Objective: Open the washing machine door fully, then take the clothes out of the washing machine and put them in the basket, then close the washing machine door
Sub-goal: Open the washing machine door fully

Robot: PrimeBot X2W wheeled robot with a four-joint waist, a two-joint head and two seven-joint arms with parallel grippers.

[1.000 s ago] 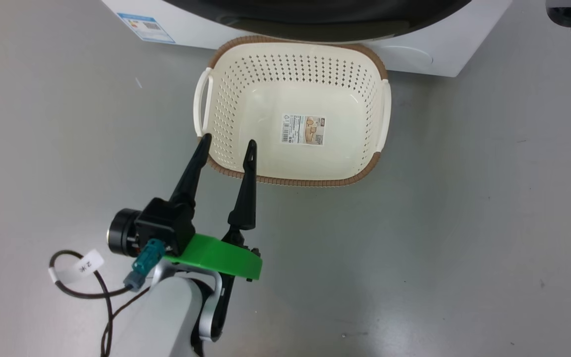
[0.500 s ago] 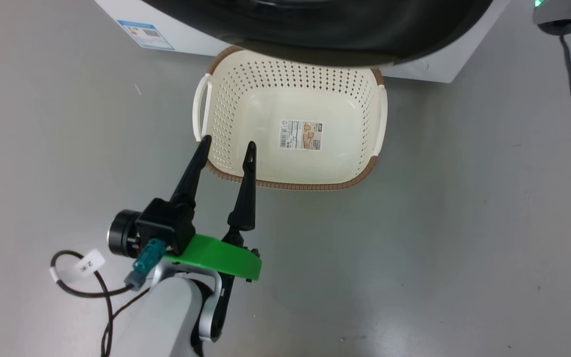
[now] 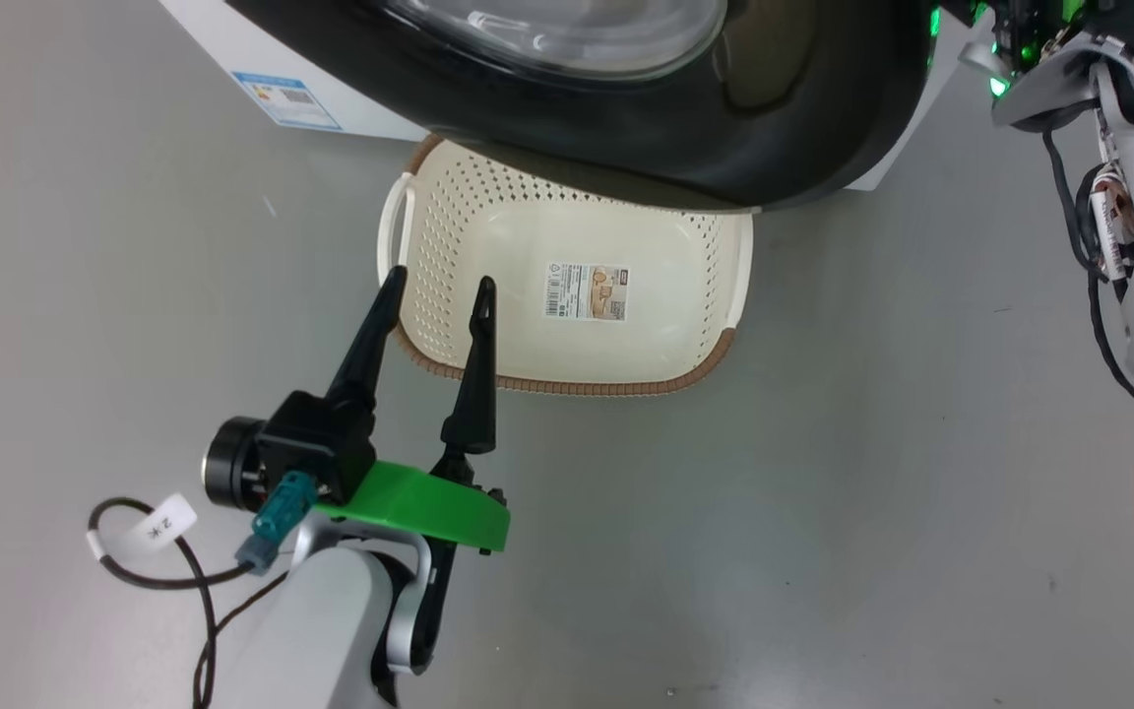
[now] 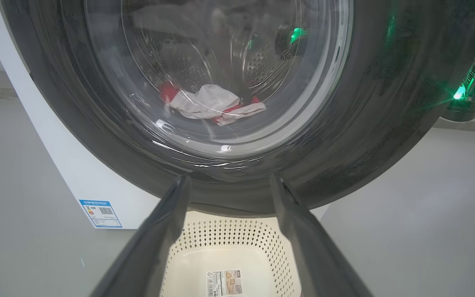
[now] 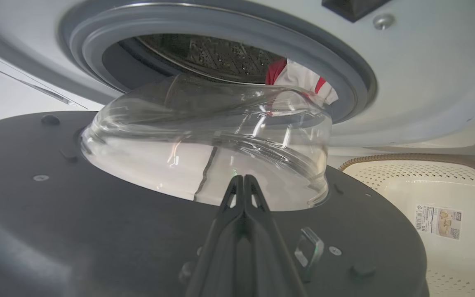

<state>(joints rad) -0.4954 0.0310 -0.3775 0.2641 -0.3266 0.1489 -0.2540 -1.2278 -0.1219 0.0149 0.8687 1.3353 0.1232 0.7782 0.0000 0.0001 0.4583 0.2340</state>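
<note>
The left tool (image 3: pixel 442 277) has its two long dark fingers spread wide and holds nothing. It hangs above the grey floor (image 3: pixel 823 492). Well below its tips sits the small cream-white plastic basket with little holes and a brown rim (image 3: pixel 577 387). Past the basket, further from this tool, the big round door with a shiny black rim and a clear glass bowl (image 3: pixel 724 148) stands partly open over the basket's far end. The right tool (image 5: pixel 243 178) is clenched tight on nothing. Its tips point at the glass bowl from the door's inner side, and I cannot tell if they touch. Beyond it, the soft red and white clothes (image 5: pixel 299 78) lie inside the big white washing machine (image 5: pixel 406 82).
</note>
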